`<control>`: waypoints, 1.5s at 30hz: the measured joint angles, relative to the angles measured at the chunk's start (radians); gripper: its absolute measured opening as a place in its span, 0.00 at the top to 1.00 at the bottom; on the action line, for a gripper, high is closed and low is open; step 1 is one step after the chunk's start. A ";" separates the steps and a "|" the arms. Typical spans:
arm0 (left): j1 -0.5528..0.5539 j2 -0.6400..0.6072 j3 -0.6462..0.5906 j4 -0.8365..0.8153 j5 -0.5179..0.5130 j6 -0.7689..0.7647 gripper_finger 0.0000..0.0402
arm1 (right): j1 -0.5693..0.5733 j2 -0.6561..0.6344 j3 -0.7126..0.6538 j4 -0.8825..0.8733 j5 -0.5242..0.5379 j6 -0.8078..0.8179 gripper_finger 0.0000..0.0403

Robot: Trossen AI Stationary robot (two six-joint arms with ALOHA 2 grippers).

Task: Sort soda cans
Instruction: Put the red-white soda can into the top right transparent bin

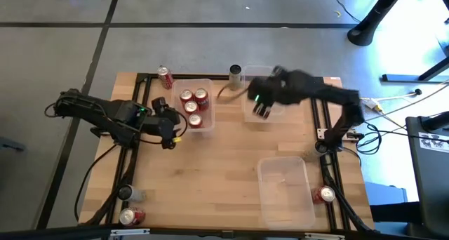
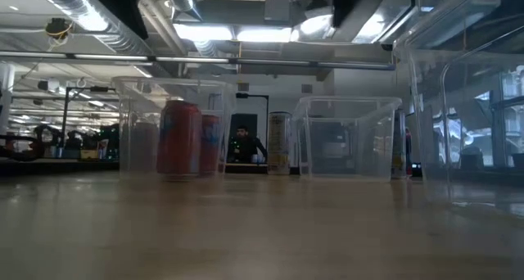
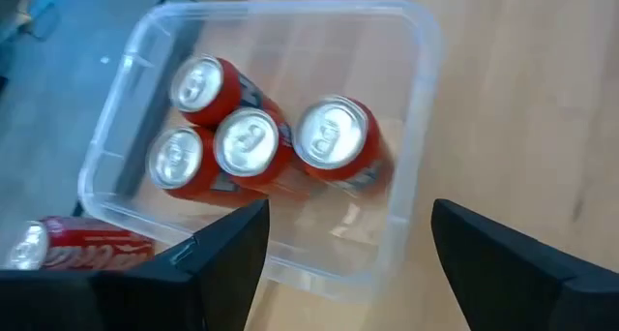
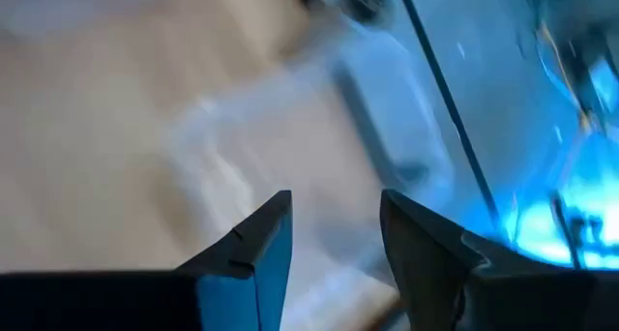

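Four red soda cans (image 3: 256,147) stand upright in the clear bin (image 1: 208,85) at the back left of the tabletop (image 1: 224,163), long axes vertical, silver tops and pull tabs facing straight up in the left wrist view; three bunch together, the fourth (image 3: 334,137) just beside them on the side nearer the bin's bare half. Outside the bin, hard against its wall, a fifth red can (image 3: 73,246) stands upright, long axis vertical, white script on the red but too partial to read. From above, another red can (image 1: 165,77) sits at the back left corner beyond the bin, and a pale silver can (image 1: 236,74) stands upright between the two back bins; the low view shows it as a tall pale can (image 2: 279,142) with lettering too small to read. Near the front left corner there is a grey can (image 1: 125,193) and a red one (image 1: 130,215), and a red can (image 1: 325,194) by the front right edge beside a third clear bin (image 1: 284,191). The left tool (image 1: 170,135) hovers just beside the front end of the filled bin, its fingers (image 3: 227,249) spread well apart and gripping nothing. The right tool (image 1: 262,111) hangs over the second back bin (image 1: 250,112), fingers (image 4: 256,244) apart with a narrow gap, nothing between them.
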 joint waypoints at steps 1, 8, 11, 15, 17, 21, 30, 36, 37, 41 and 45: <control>0.000 -0.001 -0.001 0.001 -0.011 0.002 0.31 | -0.044 -0.029 -0.034 0.002 0.002 -0.012 0.61; 0.000 -0.001 -0.001 0.055 -0.065 -0.003 0.31 | -0.390 -0.195 -0.258 0.162 -0.007 -0.073 0.61; 0.000 -0.001 -0.001 0.070 -0.065 0.001 0.31 | -0.525 -0.233 -0.318 0.239 -0.053 -0.074 0.61; 0.000 -0.001 -0.001 0.078 -0.065 -0.008 0.31 | -0.671 -0.230 -0.349 0.290 -0.106 -0.076 0.61; 0.000 -0.001 -0.001 0.083 -0.065 -0.010 0.31 | -0.718 -0.222 -0.356 0.351 -0.107 -0.076 0.61; 0.000 -0.001 -0.001 0.118 -0.066 -0.007 0.31 | -0.796 -0.202 -0.373 0.403 -0.144 -0.075 0.61; 0.000 -0.001 -0.002 0.137 -0.071 -0.005 0.31 | -0.948 -0.105 -0.377 0.328 -0.258 0.070 0.51; -0.001 -0.001 -0.002 0.134 -0.071 -0.019 0.31 | -0.988 -0.046 -0.377 0.229 -0.237 0.196 0.28; -0.002 -0.001 -0.002 0.132 -0.071 -0.024 0.31 | -0.988 -0.042 -0.377 0.229 -0.237 0.204 0.25; -0.013 -0.001 -0.002 0.132 -0.064 -0.029 0.31 | -0.985 -0.040 -0.377 0.264 -0.255 0.213 0.15; -0.014 -0.001 -0.002 0.132 -0.063 -0.027 0.31 | -0.985 -0.039 -0.377 0.287 -0.288 0.255 0.11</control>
